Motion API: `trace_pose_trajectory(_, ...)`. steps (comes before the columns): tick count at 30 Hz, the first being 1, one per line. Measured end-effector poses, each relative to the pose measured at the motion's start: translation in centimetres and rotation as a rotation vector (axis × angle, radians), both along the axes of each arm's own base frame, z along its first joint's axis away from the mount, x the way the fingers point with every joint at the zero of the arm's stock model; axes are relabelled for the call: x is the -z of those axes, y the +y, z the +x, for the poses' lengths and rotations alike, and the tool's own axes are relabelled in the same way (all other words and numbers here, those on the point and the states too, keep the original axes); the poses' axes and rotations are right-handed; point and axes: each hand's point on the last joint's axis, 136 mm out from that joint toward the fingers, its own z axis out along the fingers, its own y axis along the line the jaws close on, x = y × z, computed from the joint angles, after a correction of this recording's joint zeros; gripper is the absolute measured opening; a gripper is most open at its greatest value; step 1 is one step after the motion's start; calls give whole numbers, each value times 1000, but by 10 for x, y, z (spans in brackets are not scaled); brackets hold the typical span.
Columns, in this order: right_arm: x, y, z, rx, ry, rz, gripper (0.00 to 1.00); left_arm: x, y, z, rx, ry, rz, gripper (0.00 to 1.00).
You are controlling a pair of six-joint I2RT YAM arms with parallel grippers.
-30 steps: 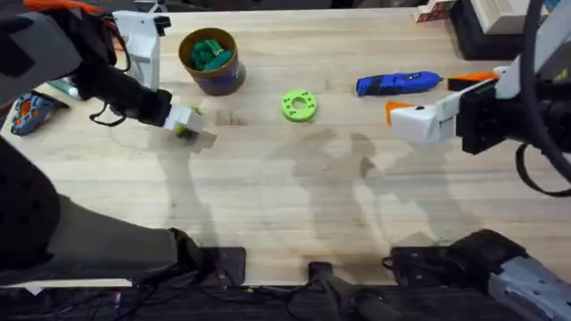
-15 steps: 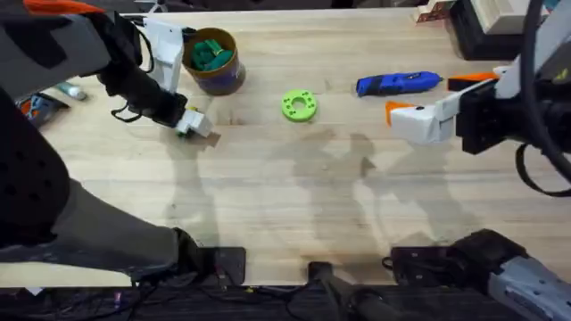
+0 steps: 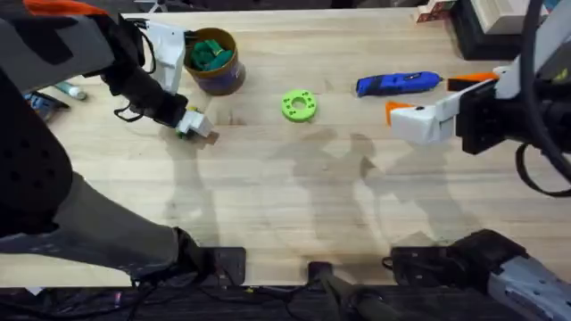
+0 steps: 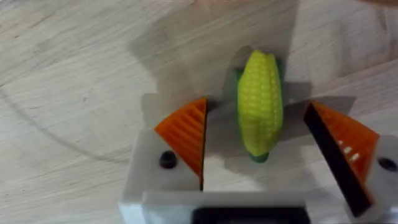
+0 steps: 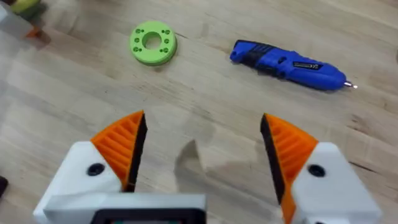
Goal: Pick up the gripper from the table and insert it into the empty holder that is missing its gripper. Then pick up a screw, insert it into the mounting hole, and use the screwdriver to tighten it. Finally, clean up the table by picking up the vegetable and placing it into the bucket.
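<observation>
Left tool [image 4: 258, 146]: white body, orange ribbed pads spread apart, nothing clamped. One small yellow toy corn cob with a green end [image 4: 260, 102] lies on the pale wooden desk [image 3: 294, 205] between the pads, nearer the right-hand pad; whether either pad touches it cannot be told. From overhead the cob is largely hidden under this tool [image 3: 191, 122].

Right tool [image 5: 202, 155]: pads wide apart, empty, above bare desk. Ahead of it lie one bright blue cylindrical power screwdriver [image 5: 287, 63] with a thin metal tip, and one green ring-shaped disc with holes [image 5: 153, 43].

One squat round tan-rimmed bucket [image 3: 212, 61] with green pieces inside stands just beyond the left tool. No legible writing.
</observation>
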Motion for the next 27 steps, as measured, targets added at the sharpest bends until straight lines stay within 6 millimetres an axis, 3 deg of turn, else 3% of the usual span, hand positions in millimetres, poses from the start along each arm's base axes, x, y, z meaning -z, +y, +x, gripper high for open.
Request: trace_pose_trajectory(27, 1, 0, 0, 0, 3, -1, 994, -1, 1, 5, 0, -20, 4, 985)
